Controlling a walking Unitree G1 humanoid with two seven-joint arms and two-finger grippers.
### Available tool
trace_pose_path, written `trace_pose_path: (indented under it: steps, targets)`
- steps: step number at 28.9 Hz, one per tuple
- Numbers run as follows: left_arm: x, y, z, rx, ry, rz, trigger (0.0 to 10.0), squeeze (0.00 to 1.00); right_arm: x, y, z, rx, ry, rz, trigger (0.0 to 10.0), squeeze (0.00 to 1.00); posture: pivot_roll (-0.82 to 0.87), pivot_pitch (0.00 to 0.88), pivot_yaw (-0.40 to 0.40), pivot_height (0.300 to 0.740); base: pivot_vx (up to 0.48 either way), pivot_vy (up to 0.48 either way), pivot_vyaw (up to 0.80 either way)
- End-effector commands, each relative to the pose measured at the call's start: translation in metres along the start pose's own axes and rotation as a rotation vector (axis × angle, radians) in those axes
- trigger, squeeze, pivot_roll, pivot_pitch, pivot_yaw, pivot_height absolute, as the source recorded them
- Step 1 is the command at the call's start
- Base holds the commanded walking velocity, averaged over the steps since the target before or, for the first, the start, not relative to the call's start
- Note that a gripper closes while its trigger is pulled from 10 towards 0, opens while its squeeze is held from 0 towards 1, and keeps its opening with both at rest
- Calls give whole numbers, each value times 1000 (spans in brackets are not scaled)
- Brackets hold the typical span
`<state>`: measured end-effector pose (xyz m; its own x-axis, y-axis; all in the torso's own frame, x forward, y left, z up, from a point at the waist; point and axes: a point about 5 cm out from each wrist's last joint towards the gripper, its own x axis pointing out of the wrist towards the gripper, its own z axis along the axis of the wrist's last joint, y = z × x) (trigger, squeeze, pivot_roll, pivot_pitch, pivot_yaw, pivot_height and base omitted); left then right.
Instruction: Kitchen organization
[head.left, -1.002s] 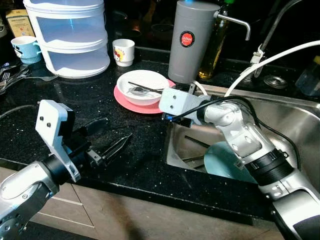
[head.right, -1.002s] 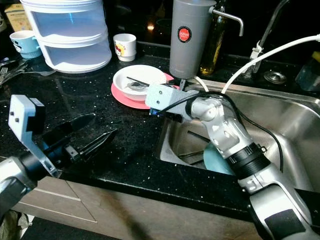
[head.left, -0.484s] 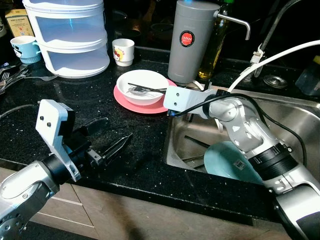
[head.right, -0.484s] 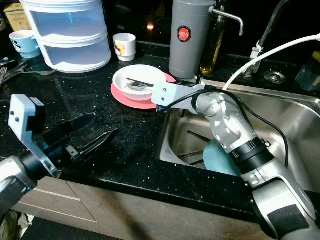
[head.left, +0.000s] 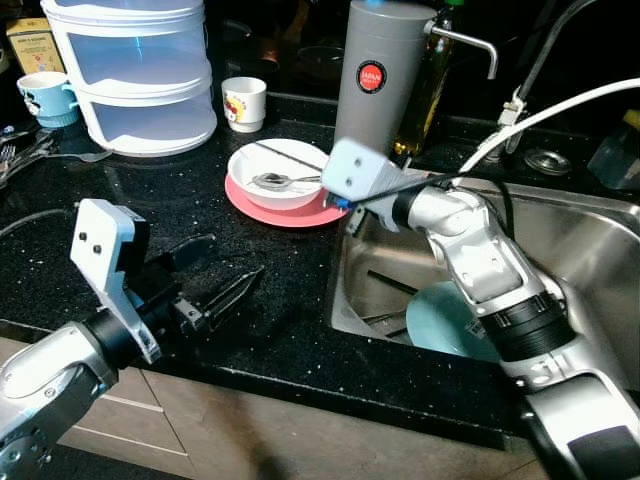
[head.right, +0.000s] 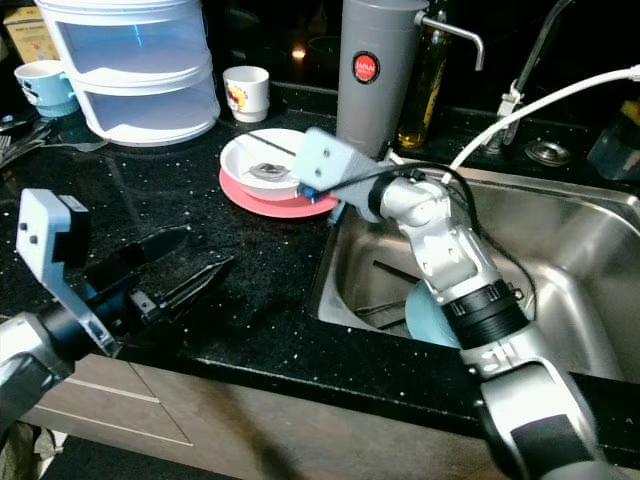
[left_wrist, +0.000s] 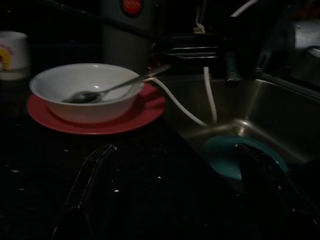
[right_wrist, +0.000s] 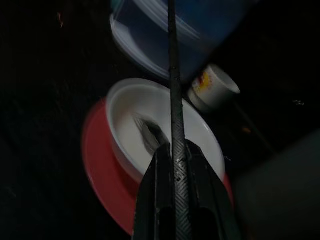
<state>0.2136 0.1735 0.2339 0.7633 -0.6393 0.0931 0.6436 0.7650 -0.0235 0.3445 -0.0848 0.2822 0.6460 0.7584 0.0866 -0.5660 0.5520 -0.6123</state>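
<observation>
**Desk:** Gripping what, exactly?

**Photographer:** The right gripper (right_wrist: 175, 165) had its fingers clamped on a thin dark chopstick (right_wrist: 172, 75), held above the white bowl (head.left: 282, 175) on the red plate (head.left: 262, 205), beside the grey water filter (head.left: 380, 75). A spoon (head.left: 275, 181) lay in the bowl.

**Desk:** And the other arm?

**Photographer:** The left gripper (head.left: 215, 285) hovered low over the black counter (head.left: 250, 320), fingers apart, holding nothing, well short of the bowl.

**Desk:** Where were the remaining dishes?

**Photographer:** A teal plate (head.left: 450, 320) sat in the steel sink (head.left: 600, 250), and a small printed cup (head.left: 245, 103) stood by the stacked plastic containers (head.left: 140, 70).

**Desk:** What could have gone wrong?

**Photographer:** The stick looked pinched near one end, so I judged it might pivot or slip out. A low swing might also have caught the bowl's rim and shoved bowl and plate toward the sink edge.
</observation>
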Motion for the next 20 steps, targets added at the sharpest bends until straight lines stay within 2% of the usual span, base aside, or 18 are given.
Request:
trace_pose_path:
  steps: [1, 4, 5, 7, 8, 9, 11, 13, 15, 19, 20]
  targets:
    - [1, 2, 2, 15, -7, 11, 10000, 0, -8, -4, 2, 136, -69, -30, 0, 0, 85, 0, -54, 740, 0, 0, 0]
    - [4, 4, 4, 15, -25, 18, 10000, 0, -17, -5, 1, 329, -136, -83, 0, 0, 83, 0, -51, 740, 0, 0, 0]
    - [4, 4, 4, 15, -25, 18, 10000, 0, -17, -5, 1, 329, -136, -83, 0, 0, 83, 0, -51, 740, 0, 0, 0]
    - [9, 6, 5, 4, -52, 33, 10000, 0, -23, -5, -4, 464, -156, -134, 0, 0, 79, 0, -49, 740, 0, 0, -706]
    - [9, 6, 5, 4, -52, 33, 10000, 0, -23, -5, -4, 464, -156, -134, 0, 0, 79, 0, -49, 740, 0, 0, -800]
    - [13, 5, 6, -5, -67, 37, 10000, 0, -26, -5, -8, 512, -159, -161, 0, 0, 73, 0, -47, 740, 0, 0, -800]
    - [16, 5, 6, -11, -76, 38, 10000, 0, -28, -5, -9, 539, -161, -178, 0, 0, 73, 0, -47, 740, 0, 0, -800]
    - [25, 0, 3, -28, -85, 16, 10000, 0, -35, -8, -15, 588, -157, -228, 0, 0, 61, 0, -39, 740, 0, 0, -800]
    - [29, -3, 2, -34, -88, 2, 10000, 0, -38, -9, -17, 597, -152, -244, 0, 0, 60, 0, -35, 740, 0, 0, -800]
    - [32, -6, 2, -39, -91, -23, 10000, 0, -43, -12, -20, 589, -128, -268, 0, 0, 64, 0, -31, 740, 0, 0, -800]
    - [33, -6, 2, -37, -91, -29, 10000, 0, -47, -15, -24, 555, -77, -287, 0, 0, 65, 0, -29, 740, 0, 0, -800]
